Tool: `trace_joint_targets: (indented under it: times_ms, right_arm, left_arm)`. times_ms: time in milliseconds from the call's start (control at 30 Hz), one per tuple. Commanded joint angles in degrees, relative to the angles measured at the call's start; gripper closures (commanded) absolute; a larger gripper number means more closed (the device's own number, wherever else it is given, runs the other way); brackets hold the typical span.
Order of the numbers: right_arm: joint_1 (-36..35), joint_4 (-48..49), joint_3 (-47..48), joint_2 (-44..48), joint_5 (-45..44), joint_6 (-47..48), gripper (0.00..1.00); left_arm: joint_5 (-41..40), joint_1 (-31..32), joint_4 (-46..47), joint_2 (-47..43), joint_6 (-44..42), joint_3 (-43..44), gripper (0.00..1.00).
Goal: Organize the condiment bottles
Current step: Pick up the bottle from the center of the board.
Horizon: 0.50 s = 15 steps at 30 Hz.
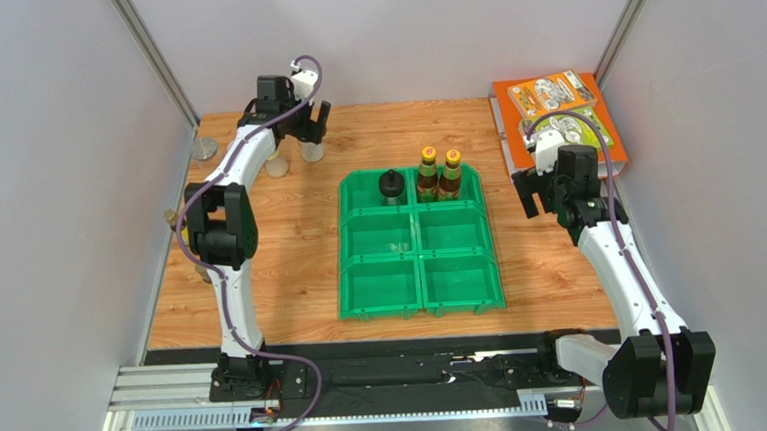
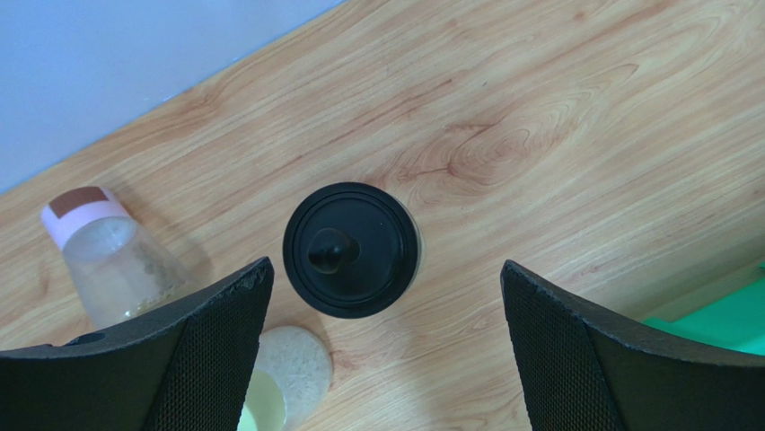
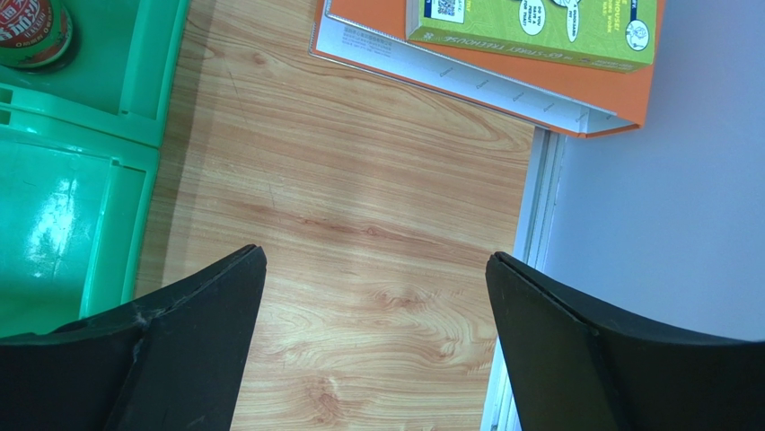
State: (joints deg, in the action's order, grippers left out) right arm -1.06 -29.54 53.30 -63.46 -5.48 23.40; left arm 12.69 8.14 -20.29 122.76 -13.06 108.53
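Note:
My left gripper (image 1: 308, 120) is open at the table's far left. In the left wrist view it (image 2: 384, 269) hovers over a black-capped jar (image 2: 350, 249) standing on the wood, the jar nearer the left finger. A pink-capped clear bottle (image 2: 99, 251) and a pale-topped bottle (image 2: 289, 366) stand beside it. In the green bin (image 1: 459, 293), a black-capped jar (image 1: 391, 187) sits in the back left compartment and two amber yellow-capped bottles (image 1: 439, 172) in the back right. My right gripper (image 1: 536, 191) is open and empty over bare wood (image 3: 375, 256).
The orange and green books (image 1: 557, 115) lie at the back right, also in the right wrist view (image 3: 503, 45). A silver-capped jar (image 1: 203, 147) and more small bottles (image 1: 170, 217) stand along the left edge. Grey walls close in both sides.

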Motion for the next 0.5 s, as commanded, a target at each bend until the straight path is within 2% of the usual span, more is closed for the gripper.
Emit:
trace_joint_targets:
  times_ms: [0, 467]
  right_arm:
    - [-0.2, 1.2, 1.7, -0.9, -0.1, -0.1, 0.04]
    - [-0.3, 1.0, 1.7, -1.8, -0.2, 0.1, 0.05]
  left_arm:
    - [-0.7, -0.4, 2.7, 1.2, 0.8, 3.4, 0.01]
    - [-1.2, -1.6, 3.2, 6.0, 0.8, 5.5, 0.01]
